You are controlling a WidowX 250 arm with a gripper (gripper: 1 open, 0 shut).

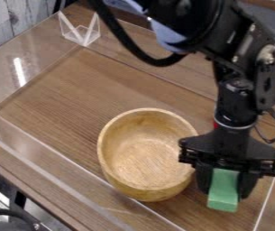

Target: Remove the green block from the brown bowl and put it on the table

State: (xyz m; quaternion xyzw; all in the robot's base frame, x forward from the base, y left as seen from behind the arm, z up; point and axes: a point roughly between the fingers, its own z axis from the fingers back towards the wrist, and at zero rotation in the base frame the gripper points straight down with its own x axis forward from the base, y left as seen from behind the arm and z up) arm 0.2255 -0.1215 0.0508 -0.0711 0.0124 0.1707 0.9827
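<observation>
The gripper [230,177] hangs pointing straight down over the near right part of the table [79,90], its black fingers [207,173] partly spread and clamped on the upper end of the green block [225,191]. The block stands on end between them, its lower end at or just above the wood; I cannot tell from here whether it touches. It sits clear of the brown bowl [151,153], just beside the bowl's right rim, with only a narrow strip of tabletop between the two.

The bowl itself rests near the front edge of the tabletop, roughly mid-width, and its inside shows only bare pale wood.

Room around the block is tight. The clear acrylic wall [32,144] along the front edge runs close below the bowl, and the right-hand wall comes near the block on its outer side. The near right corner of the tabletop lies just past the gripper. The wide open stretch is toward the far left corner, where bare wood grain runs to the back wall. The arm [212,36] leans in from the far side, over the right half of the tabletop.
</observation>
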